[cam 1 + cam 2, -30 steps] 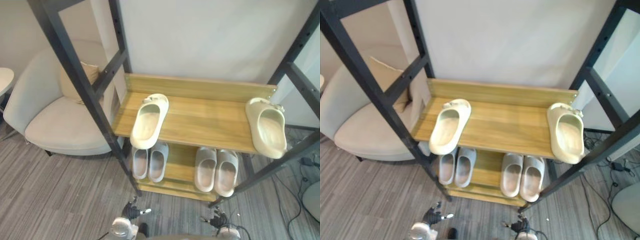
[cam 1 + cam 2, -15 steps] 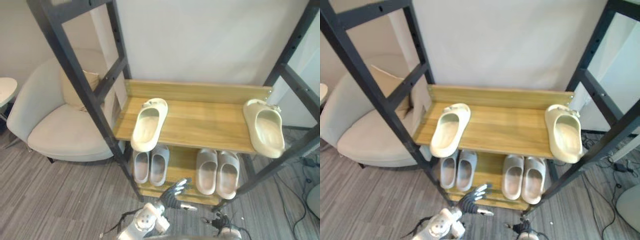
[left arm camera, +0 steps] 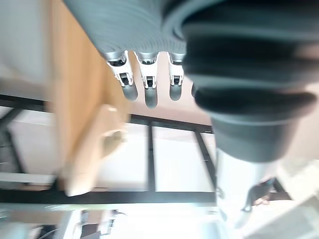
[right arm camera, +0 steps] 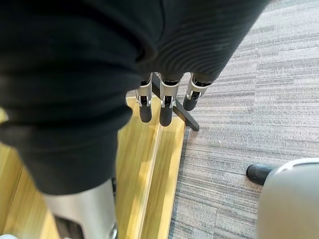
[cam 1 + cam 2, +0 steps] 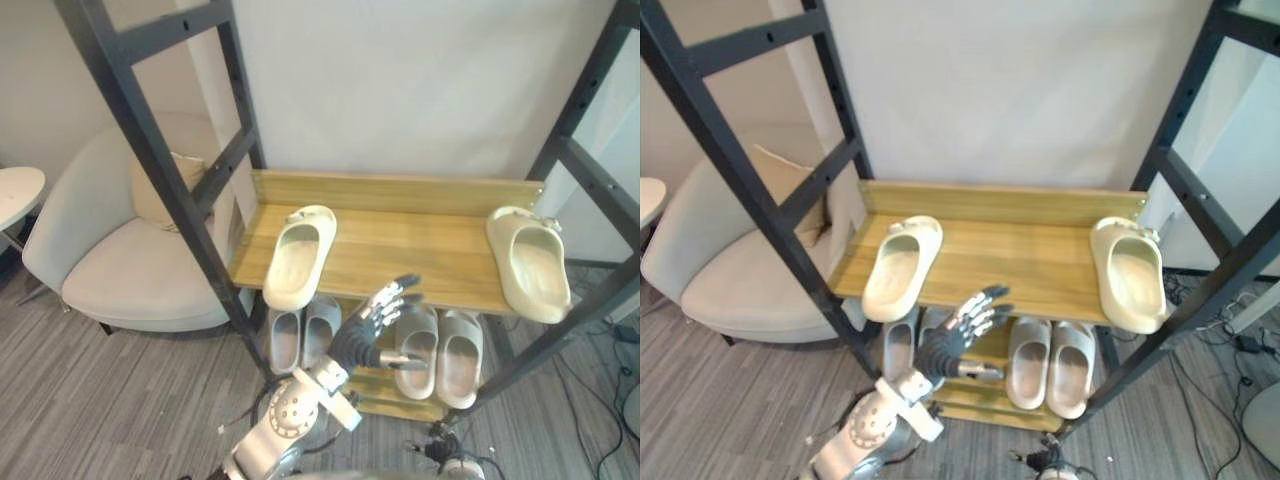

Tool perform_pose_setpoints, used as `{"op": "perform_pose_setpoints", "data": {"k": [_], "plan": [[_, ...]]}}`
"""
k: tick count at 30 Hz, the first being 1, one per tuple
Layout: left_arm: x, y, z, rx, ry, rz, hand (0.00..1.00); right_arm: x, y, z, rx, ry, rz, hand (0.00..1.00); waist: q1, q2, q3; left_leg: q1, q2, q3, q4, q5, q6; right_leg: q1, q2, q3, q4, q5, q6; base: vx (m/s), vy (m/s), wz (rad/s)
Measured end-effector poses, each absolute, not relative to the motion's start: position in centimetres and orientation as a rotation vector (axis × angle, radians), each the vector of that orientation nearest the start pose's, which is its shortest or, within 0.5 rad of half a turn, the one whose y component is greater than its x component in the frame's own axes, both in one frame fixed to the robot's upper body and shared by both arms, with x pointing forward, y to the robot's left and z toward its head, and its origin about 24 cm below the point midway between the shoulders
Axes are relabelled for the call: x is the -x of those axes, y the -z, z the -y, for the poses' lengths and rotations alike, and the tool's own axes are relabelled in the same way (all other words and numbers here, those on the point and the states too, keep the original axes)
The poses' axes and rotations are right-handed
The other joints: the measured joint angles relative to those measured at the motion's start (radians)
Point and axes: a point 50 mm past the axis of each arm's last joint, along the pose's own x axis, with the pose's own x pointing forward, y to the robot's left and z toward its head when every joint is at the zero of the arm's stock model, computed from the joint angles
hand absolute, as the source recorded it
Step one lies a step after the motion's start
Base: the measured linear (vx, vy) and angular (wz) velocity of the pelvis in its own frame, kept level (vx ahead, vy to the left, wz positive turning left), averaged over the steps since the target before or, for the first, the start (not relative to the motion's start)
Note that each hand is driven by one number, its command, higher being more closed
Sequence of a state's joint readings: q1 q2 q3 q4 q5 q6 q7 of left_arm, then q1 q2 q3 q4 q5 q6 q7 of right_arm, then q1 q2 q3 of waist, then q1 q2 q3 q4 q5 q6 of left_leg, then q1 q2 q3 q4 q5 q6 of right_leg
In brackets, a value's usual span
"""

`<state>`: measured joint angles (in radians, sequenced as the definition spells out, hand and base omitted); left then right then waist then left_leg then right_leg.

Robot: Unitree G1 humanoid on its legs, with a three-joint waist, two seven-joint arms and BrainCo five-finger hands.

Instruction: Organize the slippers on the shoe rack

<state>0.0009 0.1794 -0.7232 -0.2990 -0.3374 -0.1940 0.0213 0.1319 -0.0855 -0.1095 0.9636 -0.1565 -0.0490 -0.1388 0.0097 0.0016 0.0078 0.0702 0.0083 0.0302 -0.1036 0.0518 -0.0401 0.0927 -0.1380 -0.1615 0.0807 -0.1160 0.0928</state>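
I count six slippers. Two are cream: the left cream slipper and the right cream slipper. Four are pale grey, in two pairs: the left grey pair and the right grey pair. There is one shoe rack with two wooden shelves, the upper shelf and the lower shelf. Beside it I count one armchair, one cushion and one round white table. My hands make two: left hand, right hand.

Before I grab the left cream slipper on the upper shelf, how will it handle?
The left cream slipper looks like thick moulded foam: probably light, keeping its shape. Its near end overhangs the upper shelf, so a push might tip it off.
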Motion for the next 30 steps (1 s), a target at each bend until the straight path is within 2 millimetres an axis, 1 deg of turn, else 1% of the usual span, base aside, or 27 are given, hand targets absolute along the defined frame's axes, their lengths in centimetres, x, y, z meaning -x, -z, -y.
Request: {"op": "perform_pose_setpoints", "data": {"k": [3, 5, 7, 12, 14, 15, 16, 18, 20, 23, 25, 27, 28, 30], "plan": [[-19.1, -12.4, -2.6, 0.350, 0.686, 0.373, 0.00, -9.2, 15.5, 21.0, 0.241, 0.212, -1.051, 0.00, 0.000, 0.000, -0.006, 0.002, 0.000, -0.002, -0.001, -0.002, 0.002, 0.006, 0.000, 0.001, 0.000, -0.001, 0.000, -0.04, -0.008, 0.00], [-20.0, -13.9, -3.5, 0.348, 0.637, 0.450, 0.00, -8.9, 15.6, 21.3, 0.253, 0.209, -1.069, 0.00, 0.001, 0.002, -0.014, 0.004, -0.001, -0.006, -0.003, -0.002, 0.002, 0.008, 0.000, 0.001, 0.001, -0.001, -0.001, -0.04, -0.007, 0.02], [-20.7, -14.7, -4.0, 0.328, 0.599, 0.497, 0.00, -8.6, 15.7, 21.7, 0.269, 0.204, -1.086, 0.00, 0.001, 0.005, -0.018, 0.004, -0.001, -0.010, -0.005, -0.002, 0.002, 0.008, 0.000, -0.001, 0.003, -0.001, -0.001, -0.04, -0.009, 0.05], [-22.8, -17.5, -5.7, 0.245, 0.506, 0.641, 0.00, -6.3, 16.0, 22.3, 0.276, 0.208, -1.156, 0.00, -0.001, 0.007, -0.019, 0.004, -0.001, -0.012, -0.005, -0.001, 0.002, 0.008, 0.001, -0.002, 0.005, -0.002, -0.003, -0.02, -0.004, 0.01], [-23.3, -18.1, -6.1, 0.220, 0.481, 0.671, 0.00, -5.7, 16.1, 22.3, 0.275, 0.207, -1.175, 0.00, -0.002, 0.008, -0.020, 0.003, -0.001, -0.012, -0.005, -0.001, 0.003, 0.007, 0.001, -0.002, 0.005, -0.002, -0.003, 0.00, 0.000, 0.00], [-24.0, -18.4, -6.5, 0.180, 0.452, 0.691, 0.00, -5.3, 16.2, 22.4, 0.273, 0.207, -1.188, 0.00, -0.005, 0.010, -0.021, 0.002, -0.001, -0.012, -0.005, -0.001, 0.003, 0.005, 0.001, -0.001, 0.005, -0.003, -0.004, 0.00, 0.000, 0.00], [-25.1, -18.3, -7.2, 0.134, 0.416, 0.684, 0.00, -5.4, 16.1, 22.4, 0.272, 0.206, -1.185, 0.00, -0.010, 0.012, -0.020, 0.001, -0.001, -0.011, -0.005, -0.001, 0.003, 0.003, 0.001, 0.000, 0.006, -0.003, -0.004, 0.00, 0.000, 0.00], [-26.4, -17.7, -8.0, 0.067, 0.374, 0.657, 0.00, -5.5, 16.1, 22.4, 0.266, 0.200, -1.184, 0.00, -0.012, 0.012, -0.018, 0.002, -0.002, -0.011, -0.006, -0.001, 0.002, 0.002, 0.002, -0.001, 0.004, -0.008, -0.012, 0.00, 0.000, 0.00], [-28.0, -16.4, -9.3, -0.029, 0.318, 0.592, 0.00, -5.7, 16.1, 22.4, 0.255, 0.199, -1.176, 0.00, -0.014, 0.010, -0.015, 0.003, -0.003, -0.011, -0.005, 0.000, 0.001, -0.007, 0.006, -0.001, 0.001, -0.009, -0.015, 0.00, 0.000, 0.00], [-29.2, -15.0, -11.2, -0.119, 0.258, 0.513, 0.00, -5.9, 16.1, 22.2, 0.243, 0.200, -1.168, 0.00, -0.021, 0.008, -0.005, 0.003, 0.001, -0.011, -0.006, 0.000, -0.001, -0.007, 0.010, -0.003, -0.008, -0.012, -0.019, 0.00, 0.000, 0.00], [-29.9, -14.4, -12.3, -0.168, 0.226, 0.478, 0.00, -6.1, 16.0, 22.2, 0.240, 0.199, -1.162, 0.00, -0.023, 0.002, 0.011, 0.000, 0.003, -0.011, -0.005, -0.001, -0.002, -0.006, 0.012, -0.004, -0.015, -0.011, -0.021, 0.00, 0.000, 0.00], [-30.6, -14.2, -13.7, -0.228, 0.188, 0.450, 0.00, -6.6, 15.9, 22.2, 0.238, 0.202, -1.152, 0.00, -0.024, -0.002, 0.028, -0.002, 0.004, -0.010, -0.005, -0.003, -0.005, -0.007, 0.013, -0.004, -0.018, -0.010, -0.020, 0.04, -0.013, -0.01], [-30.7, -14.2, -14.1, -0.237, 0.175, 0.444, 0.00, -6.7, 15.9, 22.2, 0.234, 0.206, -1.152, 0.00, -0.025, -0.003, 0.031, -0.002, 0.004, -0.008, -0.005, -0.004, -0.006, -0.006, 0.013, -0.003, -0.018, -0.009, -0.019, 0.06, -0.007, -0.03], [-31.1, -14.5, -15.2, -0.271, 0.134, 0.444, 0.00, -6.8, 15.9, 22.1, 0.211, 0.228, -1.148, 0.00, -0.025, -0.006, 0.041, -0.002, 0.003, -0.004, -0.001, -0.006, -0.007, -0.006, 0.013, -0.002, -0.019, -0.007, -0.016, 0.07, -0.006, -0.03]]}}
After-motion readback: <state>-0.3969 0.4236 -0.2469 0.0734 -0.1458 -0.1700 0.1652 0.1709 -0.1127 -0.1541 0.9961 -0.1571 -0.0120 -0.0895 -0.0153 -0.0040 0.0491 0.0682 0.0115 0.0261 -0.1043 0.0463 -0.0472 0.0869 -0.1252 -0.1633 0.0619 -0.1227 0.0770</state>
